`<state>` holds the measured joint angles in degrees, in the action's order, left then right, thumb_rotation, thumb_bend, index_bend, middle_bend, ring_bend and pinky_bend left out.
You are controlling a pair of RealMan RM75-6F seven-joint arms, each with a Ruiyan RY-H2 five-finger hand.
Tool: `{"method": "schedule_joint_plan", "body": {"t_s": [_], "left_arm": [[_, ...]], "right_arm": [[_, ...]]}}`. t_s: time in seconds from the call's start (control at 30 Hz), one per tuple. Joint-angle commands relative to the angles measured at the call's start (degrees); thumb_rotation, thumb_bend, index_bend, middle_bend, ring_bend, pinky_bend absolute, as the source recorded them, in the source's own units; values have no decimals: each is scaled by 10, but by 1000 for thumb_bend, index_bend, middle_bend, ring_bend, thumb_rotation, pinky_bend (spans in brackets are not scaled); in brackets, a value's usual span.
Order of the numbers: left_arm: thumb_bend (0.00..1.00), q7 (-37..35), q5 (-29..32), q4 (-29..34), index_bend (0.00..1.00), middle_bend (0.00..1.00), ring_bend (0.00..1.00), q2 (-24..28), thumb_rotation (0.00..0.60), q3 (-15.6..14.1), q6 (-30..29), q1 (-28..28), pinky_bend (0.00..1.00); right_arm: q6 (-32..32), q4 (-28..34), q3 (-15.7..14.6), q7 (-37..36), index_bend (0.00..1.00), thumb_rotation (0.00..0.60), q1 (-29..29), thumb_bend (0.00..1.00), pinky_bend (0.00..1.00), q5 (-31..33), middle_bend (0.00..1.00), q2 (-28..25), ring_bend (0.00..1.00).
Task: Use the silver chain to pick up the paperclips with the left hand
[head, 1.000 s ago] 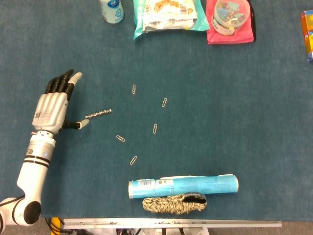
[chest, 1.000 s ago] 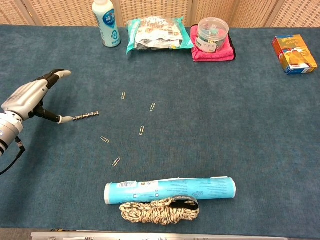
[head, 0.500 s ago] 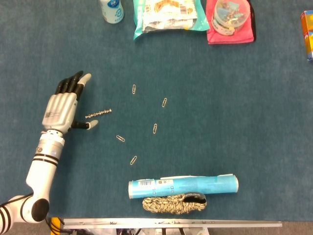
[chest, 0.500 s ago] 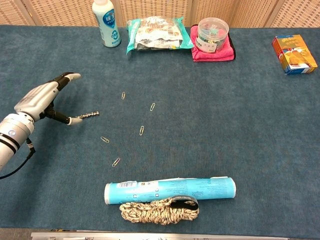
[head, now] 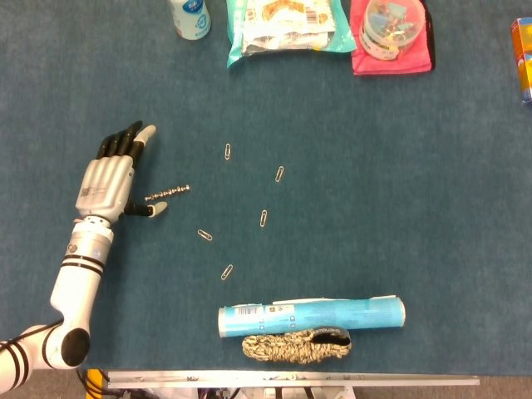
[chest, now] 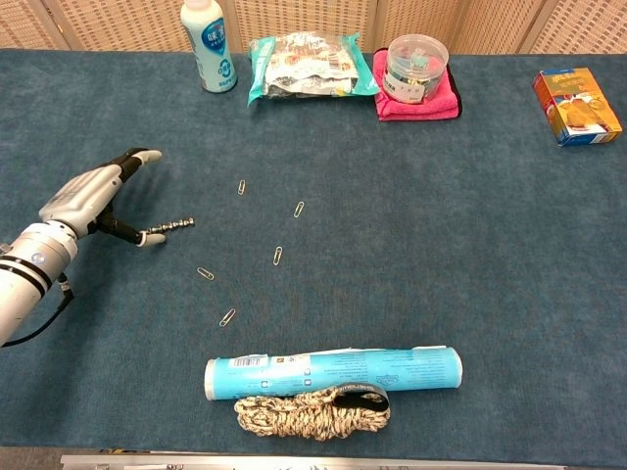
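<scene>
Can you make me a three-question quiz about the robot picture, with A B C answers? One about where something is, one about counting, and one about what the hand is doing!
1. Where is the silver chain?
A. On the pink cloth
B. Just right of the left hand
C. Under the blue tube

2. How many paperclips lie loose on the table?
A. Two
B. Five
C. Nine

3. What is the left hand doing?
A. Holding nothing, fingers apart
B. Lifting the chain
C. Squeezing the bottle

Answers:
1 B: the chain lies on the table by the thumb tip.
2 B: five show between hand and tube.
3 A: the chain lies flat, not gripped.
</scene>
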<state>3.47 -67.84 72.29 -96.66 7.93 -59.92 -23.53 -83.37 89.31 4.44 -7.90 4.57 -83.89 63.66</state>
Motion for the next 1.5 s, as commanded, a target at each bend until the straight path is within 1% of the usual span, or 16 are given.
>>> {"method": "schedule_joint_plan", "body": {"t_s": [0.03,0.53,0.63,0.87,0.9,0.97,1.07,1.13,1.2,1.3,1.4,1.5], "left_arm": [[0,-1,6,-10,0,0,0,-4,600,4,3,-2,35],[0,7,17,-68,0,0,0,-13,600,22,7,-17,35],[0,2,14,-61,0,0,0,-8,600,23,5,-17,36],[0,-19,7,-10,8,0,0,27,600,15,21,-14,36],[0,-20,4,-5,17,0,0,31,600,13,21,-14,36],[0,-25,-1,4,72,0,0,39,600,10,24,-14,36],[0,-39,-4,16,127,0,0,50,600,7,35,-16,36],[0,-49,-4,22,146,0,0,57,600,5,47,-18,36],[21,-56,-4,25,160,0,0,63,600,3,56,-20,36],[114,-61,-7,26,171,0,0,69,600,-2,67,-24,36],[168,-62,-7,25,174,0,0,70,600,-4,71,-26,36],[227,-61,-8,23,199,0,0,69,600,-6,71,-28,36]], "right_arm": [[0,-1,0,0,0,600,0,0,223,1,25,2,31],[-2,-5,3,1,0,600,-2,0,223,4,35,9,31],[-3,-4,3,-2,0,600,-3,0,223,4,36,8,31],[-9,-5,5,-6,0,600,-5,0,223,2,45,7,31],[-10,-5,6,-6,0,600,-5,0,223,2,45,7,31],[-9,-6,6,-6,0,600,-5,0,223,3,46,8,31],[-8,-7,6,-5,0,600,-5,0,223,4,47,8,31],[-8,-7,6,-5,0,600,-5,0,223,4,47,8,31],[-9,-7,7,-5,0,600,-5,0,223,4,48,8,31],[-9,-7,8,-5,0,600,-5,0,223,4,50,8,31],[-9,-7,8,-5,0,600,-5,0,223,4,52,9,31],[-9,-8,8,-5,0,600,-5,0,223,4,54,9,31]]}}
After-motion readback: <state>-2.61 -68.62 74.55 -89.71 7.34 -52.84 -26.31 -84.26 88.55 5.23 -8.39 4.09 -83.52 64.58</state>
